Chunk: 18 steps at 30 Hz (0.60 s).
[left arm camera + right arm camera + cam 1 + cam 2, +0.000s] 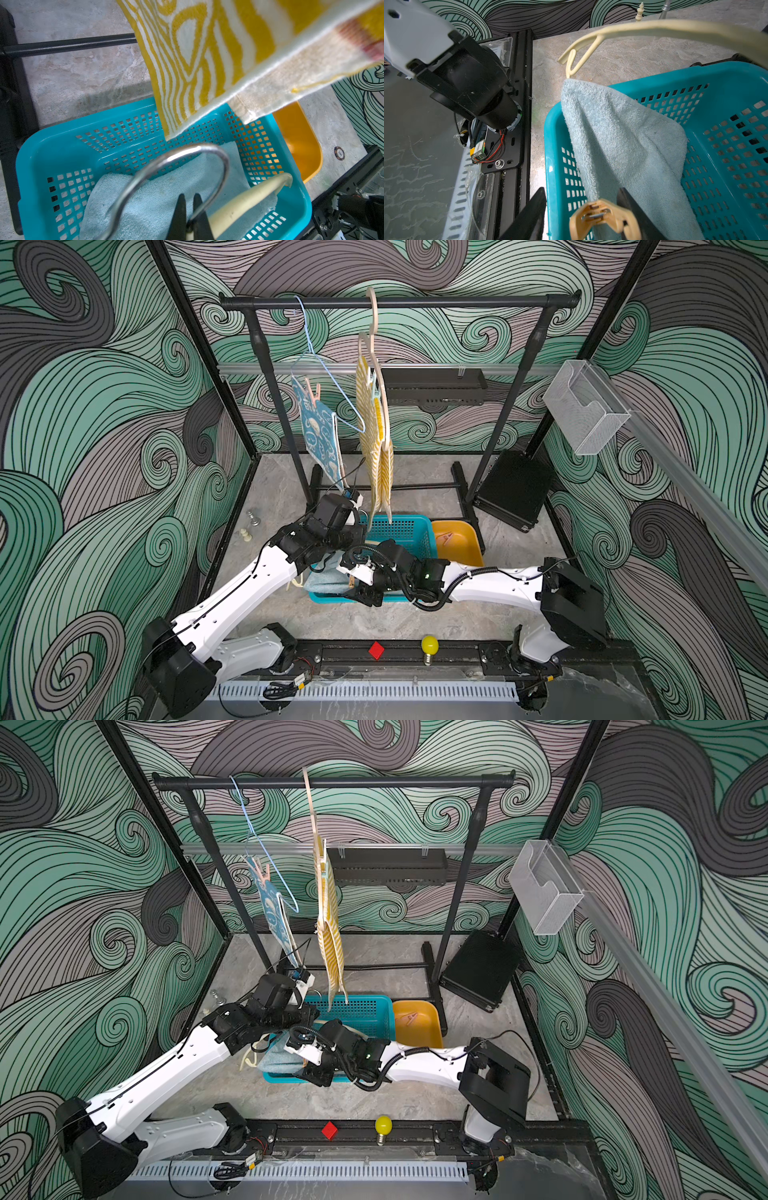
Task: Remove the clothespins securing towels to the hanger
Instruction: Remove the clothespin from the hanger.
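As jaws flank clothespin (604,218), beside basket rim (550,135)

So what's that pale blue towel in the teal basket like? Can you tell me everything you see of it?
The pale blue towel is plain, fluffy looped terry, rumpled and folded. It lies inside the teal basket, one corner draped up over the rim. A tan-orange clothespin sits at its edge, between the right gripper's open fingers; whether it bites the cloth is unclear. A cream hanger arches over it, its notched tip by that corner.
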{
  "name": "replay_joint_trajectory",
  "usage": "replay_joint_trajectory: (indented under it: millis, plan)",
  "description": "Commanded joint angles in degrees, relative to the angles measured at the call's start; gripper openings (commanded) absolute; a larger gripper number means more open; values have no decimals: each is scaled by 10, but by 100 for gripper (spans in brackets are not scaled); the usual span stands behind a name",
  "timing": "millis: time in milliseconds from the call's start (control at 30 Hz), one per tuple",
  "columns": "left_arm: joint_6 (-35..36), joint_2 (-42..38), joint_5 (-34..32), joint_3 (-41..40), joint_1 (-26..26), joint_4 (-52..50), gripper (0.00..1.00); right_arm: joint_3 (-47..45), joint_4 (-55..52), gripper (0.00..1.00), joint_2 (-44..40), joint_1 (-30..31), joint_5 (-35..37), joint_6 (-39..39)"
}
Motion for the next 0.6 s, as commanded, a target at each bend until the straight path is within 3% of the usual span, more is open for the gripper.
replay_joint_trajectory:
  millis: [0,567]
  plan:
    - [-3,-11,17,5,-11,1,0,22,7,48,13,-8,26,9]
    - [-1,-9,14,6,-14,-2,0,28,7,40,24,-8,44,13]
